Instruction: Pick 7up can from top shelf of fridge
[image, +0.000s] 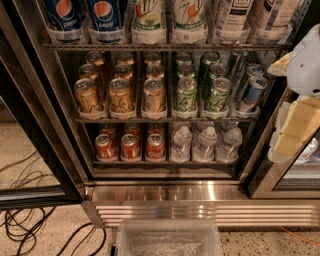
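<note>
Two 7up cans (148, 17) (189, 15) stand side by side in clear cups on the top shelf (165, 46) of the open fridge (165, 192); their tops are cut off by the frame's upper edge. Two blue Pepsi cans (64, 15) stand to their left. My gripper (296, 125), white above and pale yellow below, hangs at the right edge of the view, in front of the fridge's right frame. It is lower than the 7up cans, well to their right, and holds nothing that I can see.
The middle rack holds gold cans (120, 95) and green-and-white cans (186, 94); the bottom rack holds red cans (130, 146) and water bottles (206, 145). The open glass door (30, 150) stands at the left. Black cables (30, 225) lie on the floor. A clear plastic bin (169, 239) sits below.
</note>
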